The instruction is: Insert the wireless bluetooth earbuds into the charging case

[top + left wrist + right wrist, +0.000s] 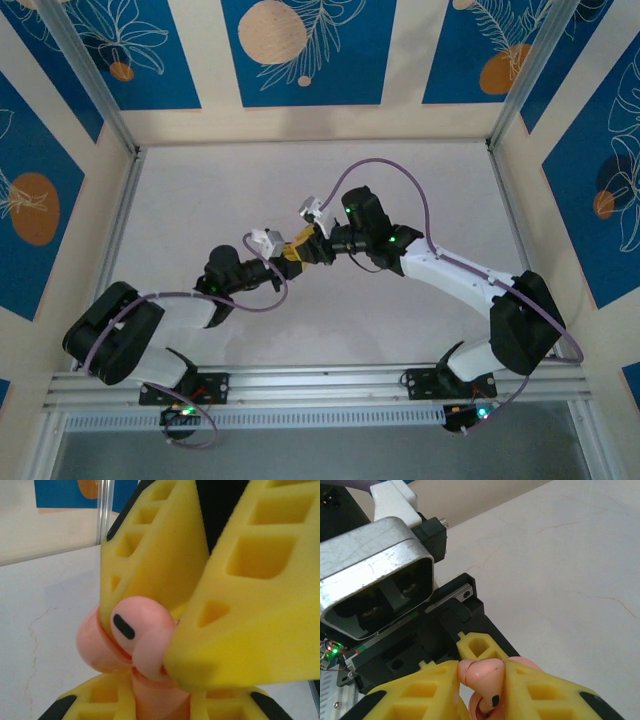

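From above, the two arms meet mid-surface (200, 190), left end effector (288, 257) and right end effector (314, 246) tip to tip. In the left wrist view, the left one is clenched on the charging case (160, 702) (apparently held clear of the surface), while the right's fingers (220, 630) pinch a pink earbud (131, 625) against it. The right wrist view shows that same grasp on the earbud (482, 672). If the earbud sits skewed to its socket, letting go could drop it. There is no readable writing, just a black oval mark.

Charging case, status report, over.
Left gripper shut on charging case, one end. Right gripper pinching an earbud. No obstruction seen.
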`<action>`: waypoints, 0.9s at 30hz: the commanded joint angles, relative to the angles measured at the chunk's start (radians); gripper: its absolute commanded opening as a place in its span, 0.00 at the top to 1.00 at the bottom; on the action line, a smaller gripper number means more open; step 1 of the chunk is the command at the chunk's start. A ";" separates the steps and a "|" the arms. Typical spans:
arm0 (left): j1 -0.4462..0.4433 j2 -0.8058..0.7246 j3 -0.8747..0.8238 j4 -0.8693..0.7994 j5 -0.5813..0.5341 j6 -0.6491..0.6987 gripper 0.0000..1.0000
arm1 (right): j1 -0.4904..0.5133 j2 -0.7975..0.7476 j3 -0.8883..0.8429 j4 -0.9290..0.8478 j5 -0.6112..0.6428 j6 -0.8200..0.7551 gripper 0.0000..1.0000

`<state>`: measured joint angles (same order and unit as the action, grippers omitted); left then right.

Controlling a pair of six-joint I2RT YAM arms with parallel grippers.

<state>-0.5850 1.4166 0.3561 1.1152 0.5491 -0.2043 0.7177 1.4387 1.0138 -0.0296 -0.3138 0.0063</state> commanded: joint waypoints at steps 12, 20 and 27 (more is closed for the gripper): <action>-0.006 -0.052 0.031 0.077 0.009 0.039 0.80 | 0.006 0.031 0.019 -0.068 0.038 0.010 0.60; -0.007 -0.073 0.017 0.032 -0.032 0.089 0.80 | 0.005 -0.014 0.022 -0.058 0.029 0.032 0.55; -0.007 -0.097 0.003 -0.050 -0.080 0.168 0.80 | -0.014 -0.085 0.023 -0.045 -0.016 0.098 0.54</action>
<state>-0.5850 1.3495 0.3561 1.0534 0.4877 -0.0956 0.7136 1.3964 1.0264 -0.0498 -0.3134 0.0597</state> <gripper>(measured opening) 0.201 0.461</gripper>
